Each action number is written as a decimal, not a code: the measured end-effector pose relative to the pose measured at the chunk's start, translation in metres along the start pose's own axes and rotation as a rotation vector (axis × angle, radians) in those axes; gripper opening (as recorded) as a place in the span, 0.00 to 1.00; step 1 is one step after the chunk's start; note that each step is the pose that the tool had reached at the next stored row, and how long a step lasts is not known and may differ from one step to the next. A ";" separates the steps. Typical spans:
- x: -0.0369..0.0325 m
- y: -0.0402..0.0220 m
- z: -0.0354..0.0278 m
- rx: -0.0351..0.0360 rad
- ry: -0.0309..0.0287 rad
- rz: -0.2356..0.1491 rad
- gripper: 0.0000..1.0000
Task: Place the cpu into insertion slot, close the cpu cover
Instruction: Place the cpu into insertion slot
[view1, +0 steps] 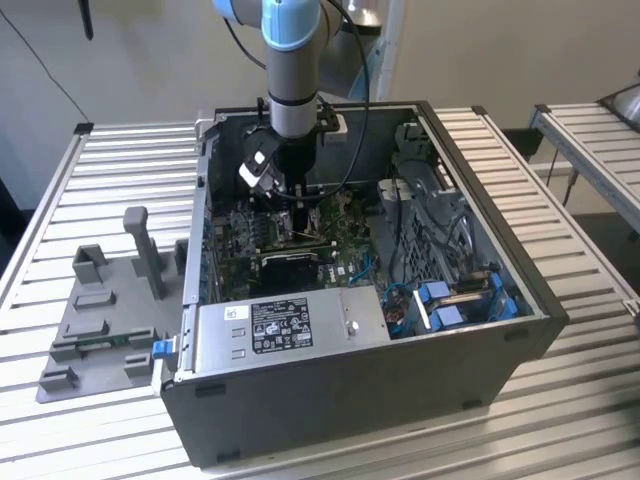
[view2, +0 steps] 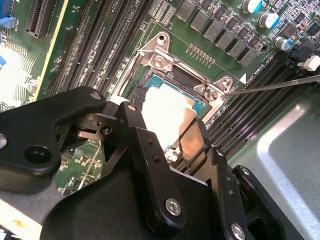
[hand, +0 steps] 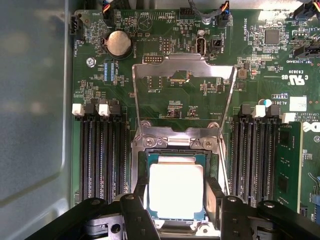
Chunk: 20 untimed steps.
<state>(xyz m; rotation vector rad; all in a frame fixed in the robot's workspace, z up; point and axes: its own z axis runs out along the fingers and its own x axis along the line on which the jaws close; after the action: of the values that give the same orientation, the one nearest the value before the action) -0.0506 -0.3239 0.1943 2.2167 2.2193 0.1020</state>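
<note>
Arm upright inside case, gripper down over slot, fingers pinching seated cpu, cover swung open.

Even bright light; glare bleaches cpu face; case interior shadowed.
</note>
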 end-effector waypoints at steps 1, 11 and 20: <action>-0.0005 0.0000 0.0000 0.0000 0.0001 0.000 0.54; -0.0022 0.0001 0.0003 -0.0010 0.0010 0.000 0.55; -0.0004 0.0022 -0.0451 -0.0001 -0.0002 0.000 0.61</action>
<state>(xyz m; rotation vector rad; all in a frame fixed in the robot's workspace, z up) -0.0506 -0.3262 0.2394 2.2165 2.2191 0.1019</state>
